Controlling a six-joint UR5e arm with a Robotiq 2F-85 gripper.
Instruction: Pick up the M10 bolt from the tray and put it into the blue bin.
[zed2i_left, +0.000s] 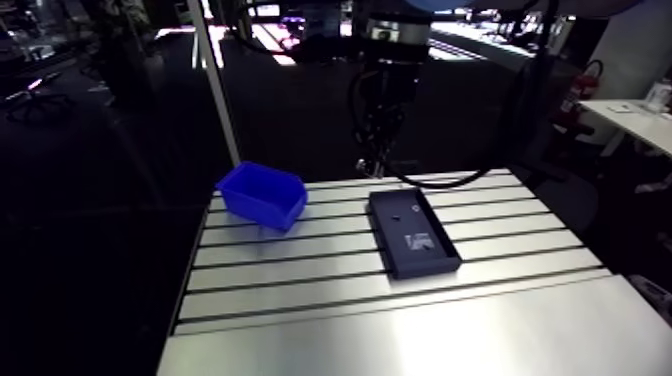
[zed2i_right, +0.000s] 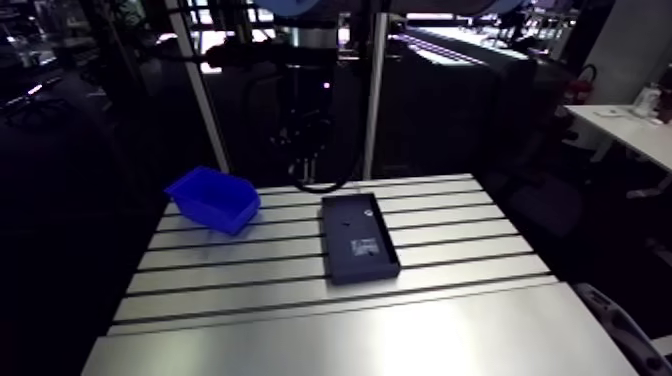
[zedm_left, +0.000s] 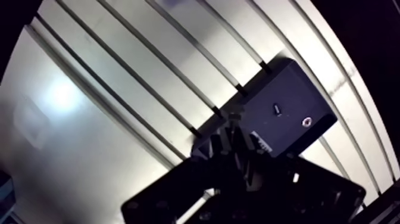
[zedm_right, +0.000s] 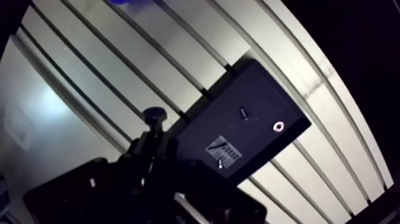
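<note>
The blue bin (zed2i_left: 262, 194) stands at the left of the worktop (zed2i_left: 300, 305), near its far edge, and looks empty from this angle. Well apart from it, toward the middle, lies the dark tray (zed2i_left: 395, 228), lengthwise across the slots. In the wrist view, a small dark elongated piece (zedm_right: 243, 112) rests on the tray floor; I take it for another part, not the M10 bolt, though it is too small to be sure. Just beside it sits a pale ring (zedm_right: 278, 126), and a white label (zedm_right: 225, 149) lies nearer the gripper. The gripper (zed2i_left: 376, 150) hangs above and behind the tray's far end, clear of the tray and bin; its fingers are closed on the M10 bolt.

The step in hand looks like the carry to the blue bin, the bolt grasped. The next move calls for bringing the bolt over the blue bin and releasing it there.
</note>
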